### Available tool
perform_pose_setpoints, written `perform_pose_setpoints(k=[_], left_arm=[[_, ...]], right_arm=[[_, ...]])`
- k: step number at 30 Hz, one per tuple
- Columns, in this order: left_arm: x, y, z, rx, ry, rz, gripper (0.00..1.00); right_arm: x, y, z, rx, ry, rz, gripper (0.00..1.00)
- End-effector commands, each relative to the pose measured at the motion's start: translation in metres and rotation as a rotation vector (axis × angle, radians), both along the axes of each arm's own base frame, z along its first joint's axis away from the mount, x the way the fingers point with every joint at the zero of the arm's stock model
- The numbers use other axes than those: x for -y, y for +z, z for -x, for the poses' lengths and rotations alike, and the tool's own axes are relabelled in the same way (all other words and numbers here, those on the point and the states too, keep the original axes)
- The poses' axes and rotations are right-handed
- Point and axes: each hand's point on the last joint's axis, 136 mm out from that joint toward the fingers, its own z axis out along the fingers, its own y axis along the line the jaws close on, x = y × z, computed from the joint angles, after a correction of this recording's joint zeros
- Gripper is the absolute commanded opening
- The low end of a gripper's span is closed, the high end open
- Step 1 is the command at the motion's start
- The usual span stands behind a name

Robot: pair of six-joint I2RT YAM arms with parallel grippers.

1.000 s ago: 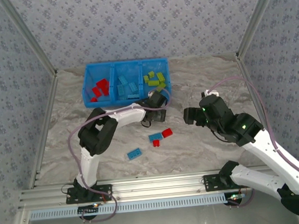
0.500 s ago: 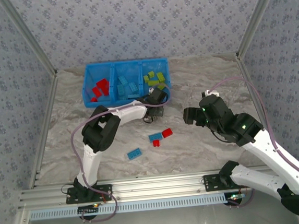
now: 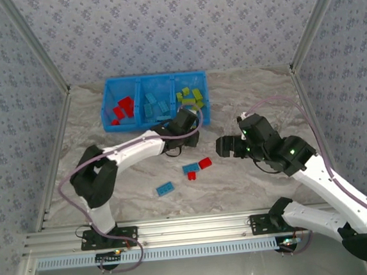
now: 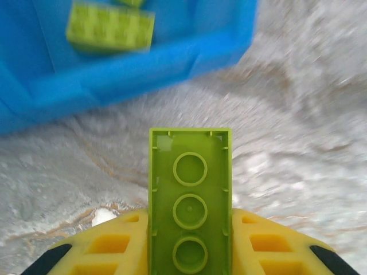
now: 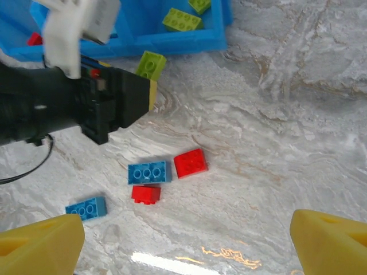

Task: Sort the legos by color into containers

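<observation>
Occupying containers (image 3: 131, 125): red legos (image 3: 122, 111) left, blue legos (image 3: 155, 106) middle, yellow-green legos (image 3: 191, 97) right.

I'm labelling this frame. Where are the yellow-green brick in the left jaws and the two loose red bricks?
yellow-green brick (image 4: 190, 195): left wrist view, middle of its hollow underside.
larger red brick (image 5: 190, 163): right wrist view, centre of its top face.
smaller red brick (image 5: 145, 193): right wrist view, centre of its top.

left gripper (image 3: 196, 118) — by bin (image 3: 106, 109) front | four legos (image 3: 205, 163) loose on table (image 3: 257, 99)

Four legos (image 3: 204, 163) lie on the table (image 3: 239, 187) before the containers (image 3: 154, 76).
</observation>
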Motion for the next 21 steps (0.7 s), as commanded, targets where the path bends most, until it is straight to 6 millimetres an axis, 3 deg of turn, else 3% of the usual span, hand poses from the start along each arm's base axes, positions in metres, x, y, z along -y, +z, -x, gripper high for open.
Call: perform_pose_setpoints(k=[1, 4, 9, 13, 14, 16, 21], left_arm=[[0.004, 0.053, -0.022, 0.135, 0.013, 0.023, 0.27], [0.003, 0.062, -0.057, 0.201, 0.073, -0.012, 0.27], [0.009, 0.049, -0.115, 0.251, 0.135, -0.069, 0.27], [0.014, 0.037, -0.153, 0.245, 0.143, -0.084, 0.34], [0.016, 0.035, -0.157, 0.238, 0.128, -0.083, 0.37], [0.028, 0.053, -0.163, 0.267, 0.074, -0.052, 0.42], [0.04, 0.092, -0.15, 0.308, -0.035, 0.007, 0.53]], right_arm=[[-0.001, 0.025, -0.005, 0.082, -0.013, -0.07, 0.95], [0.005, 0.029, -0.006, 0.103, -0.036, -0.062, 0.95], [0.008, 0.027, -0.005, 0.087, -0.072, -0.075, 0.95], [0.007, 0.024, -0.004, 0.079, -0.07, -0.08, 0.95], [0.007, 0.024, -0.004, 0.079, -0.071, -0.079, 0.95], [0.008, 0.022, -0.004, 0.079, -0.075, -0.07, 0.95], [0.004, 0.011, -0.005, 0.057, -0.07, -0.068, 0.95]])
